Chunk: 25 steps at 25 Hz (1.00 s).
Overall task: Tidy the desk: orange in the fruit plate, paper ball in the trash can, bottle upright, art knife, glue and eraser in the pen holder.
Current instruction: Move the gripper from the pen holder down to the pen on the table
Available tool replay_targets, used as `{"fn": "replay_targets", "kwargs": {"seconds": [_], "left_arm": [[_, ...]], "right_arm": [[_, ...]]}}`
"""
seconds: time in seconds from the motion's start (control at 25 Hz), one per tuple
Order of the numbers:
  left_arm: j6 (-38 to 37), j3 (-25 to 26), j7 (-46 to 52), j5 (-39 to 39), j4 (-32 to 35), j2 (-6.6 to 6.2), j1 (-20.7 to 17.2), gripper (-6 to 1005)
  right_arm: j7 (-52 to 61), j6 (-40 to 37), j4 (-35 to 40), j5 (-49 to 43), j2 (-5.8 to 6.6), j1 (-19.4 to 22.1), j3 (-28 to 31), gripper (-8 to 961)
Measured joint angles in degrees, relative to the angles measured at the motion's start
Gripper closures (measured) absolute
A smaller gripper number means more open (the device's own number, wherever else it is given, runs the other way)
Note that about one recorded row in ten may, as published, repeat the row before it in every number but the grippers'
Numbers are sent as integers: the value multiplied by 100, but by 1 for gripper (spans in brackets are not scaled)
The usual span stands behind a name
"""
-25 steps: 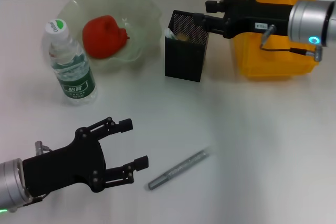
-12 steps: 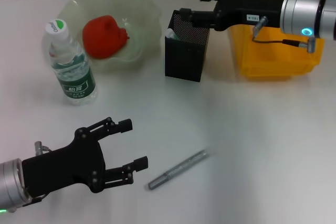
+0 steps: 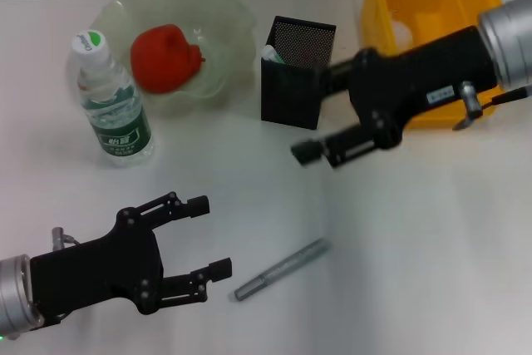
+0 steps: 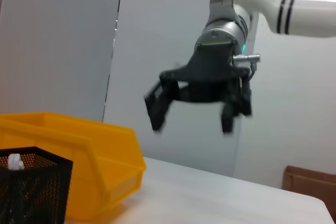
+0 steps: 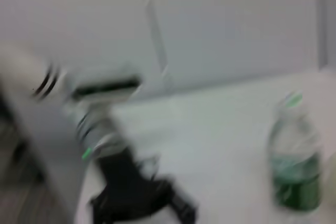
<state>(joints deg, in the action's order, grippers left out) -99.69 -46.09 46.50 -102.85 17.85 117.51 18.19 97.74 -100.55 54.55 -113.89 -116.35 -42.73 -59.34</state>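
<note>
The orange [image 3: 166, 57], a red-orange round fruit, lies in the pale green fruit plate [image 3: 224, 18]. To the plate's left the bottle [image 3: 112, 101] stands upright with its green label facing me. The grey art knife [image 3: 283, 269] lies flat on the desk near the front. My left gripper [image 3: 202, 241] is open just left of the knife, apart from it. My right gripper [image 3: 318, 112] is open beside the black mesh pen holder [image 3: 291, 81], with nothing in it. It also shows open in the left wrist view as the right gripper [image 4: 191, 121]. Something white [image 3: 268, 53] sticks out of the holder.
A yellow bin [image 3: 432, 6] stands at the back right behind my right arm, with a pale shape [image 3: 399, 35] inside it. The same yellow bin [image 4: 79, 166] and pen holder [image 4: 31, 192] show in the left wrist view. In the right wrist view the bottle [image 5: 294, 166] appears blurred.
My right arm has swung from above the pen holder's top up and forward to the holder's right side. The left gripper has barely moved.
</note>
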Motion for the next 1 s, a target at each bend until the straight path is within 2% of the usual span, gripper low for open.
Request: {"fn": "replay_targets", "kwargs": {"seconds": [0.16,0.32,0.64,0.68,1.0], "left_arm": [[33,-77,3,-1,0,-1,4,153],[81,-80,6,0,0,-18,-6,153],[141,-92,43,-20,-1,-44,-3,153],[148,-92,44,-38,2,-44,-4,153],[248,-54,86,-130,49,-24,2,152]], "right_arm": [[177,-153,0,-1026,-43,-458,-205,216],[250,-85,-4,-1581,-152,-739,-905,217],[250,323,-36,-1773,-282,-1008,-2322,218],[250,323,-36,-1773,-282,-1008,-2322,218],[360,1019,-75,-1749,-336,-1106,-3442,217]]}}
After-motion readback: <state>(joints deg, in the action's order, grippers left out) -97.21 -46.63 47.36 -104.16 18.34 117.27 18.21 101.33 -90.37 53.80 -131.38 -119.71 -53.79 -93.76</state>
